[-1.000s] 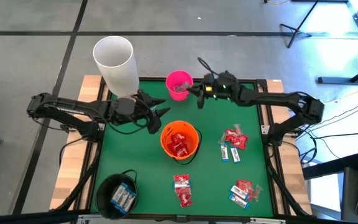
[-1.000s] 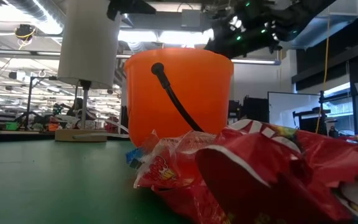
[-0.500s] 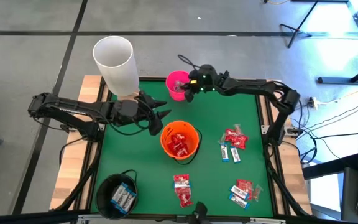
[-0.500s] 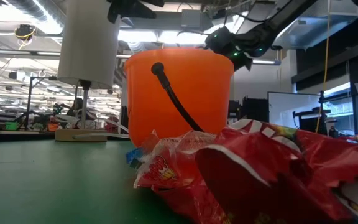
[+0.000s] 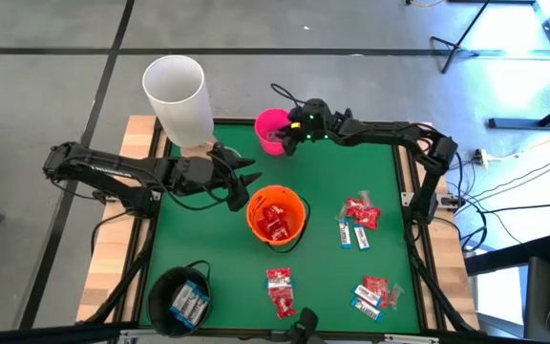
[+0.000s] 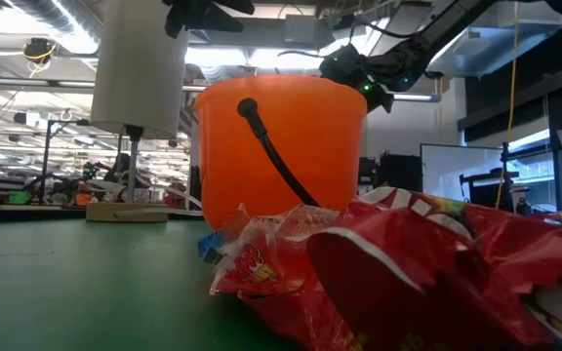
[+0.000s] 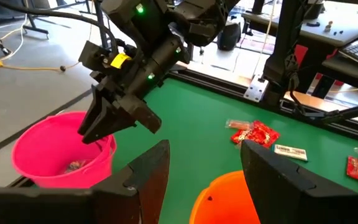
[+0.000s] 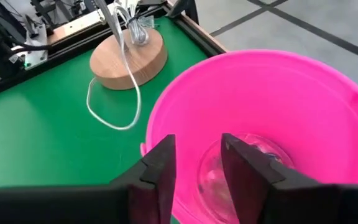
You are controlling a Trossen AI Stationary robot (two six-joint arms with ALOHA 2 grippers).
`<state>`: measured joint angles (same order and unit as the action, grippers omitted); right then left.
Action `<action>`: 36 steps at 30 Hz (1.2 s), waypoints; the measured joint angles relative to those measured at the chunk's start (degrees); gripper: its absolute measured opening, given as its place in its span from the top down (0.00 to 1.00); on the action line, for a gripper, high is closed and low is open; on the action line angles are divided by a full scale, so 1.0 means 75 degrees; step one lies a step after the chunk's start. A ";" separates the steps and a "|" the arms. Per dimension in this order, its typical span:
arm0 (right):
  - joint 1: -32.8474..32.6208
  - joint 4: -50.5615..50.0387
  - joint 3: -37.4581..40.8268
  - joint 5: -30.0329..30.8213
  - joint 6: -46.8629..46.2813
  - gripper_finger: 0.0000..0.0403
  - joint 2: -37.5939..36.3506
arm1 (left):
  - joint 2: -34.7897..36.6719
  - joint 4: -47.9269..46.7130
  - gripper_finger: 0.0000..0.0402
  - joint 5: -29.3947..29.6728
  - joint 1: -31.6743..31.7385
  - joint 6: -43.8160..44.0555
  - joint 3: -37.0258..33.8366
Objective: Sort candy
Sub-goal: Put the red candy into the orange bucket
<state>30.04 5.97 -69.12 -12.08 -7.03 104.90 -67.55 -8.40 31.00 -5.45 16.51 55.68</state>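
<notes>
Candy lies in loose clusters on the right half of the green surface: red packets with white-and-blue bars at mid right, a second cluster at the near right corner, and a third near centre. Further red packets sit inside the orange bucket at centre, white-and-blue bars lie in the black bucket at the near left corner, and a few clear-wrapped pieces rest in the bottom of the pink bucket at the far edge. The right hand hangs directly over the pink bucket's mouth, fingers parted with a gap between them, gripping nothing. The left hand hovers between the white cylinder and the orange bucket, fingers spread apart, empty.
</notes>
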 joint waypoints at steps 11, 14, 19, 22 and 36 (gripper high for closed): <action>-0.0255 -0.2042 0.0003 -0.0676 0.0766 0.65 -0.1727 | 0.0000 -0.0255 0.53 0.0119 -0.0008 0.0002 0.0000; -0.0636 -0.3209 0.0009 -0.0269 0.1088 0.65 -0.2431 | 0.0000 -0.0438 0.53 0.0357 -0.0076 0.0130 0.0000; -0.1550 -0.3927 0.0734 0.0399 0.1201 0.65 -0.3655 | 0.0000 -0.0653 0.53 0.0599 -0.0224 0.0149 0.0000; -0.2006 -0.3855 0.1538 0.0400 0.0983 0.65 -0.4470 | 0.0000 -0.0704 0.53 0.0600 -0.0290 0.0147 0.0000; -0.3715 -0.6508 0.4493 0.2754 -0.3411 0.65 -0.7087 | 0.0000 -0.0825 0.53 0.0656 -0.0344 0.0143 0.0000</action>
<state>2.18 -42.84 -35.42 8.57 -32.61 51.75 -67.55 -14.59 35.92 -8.03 17.58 55.68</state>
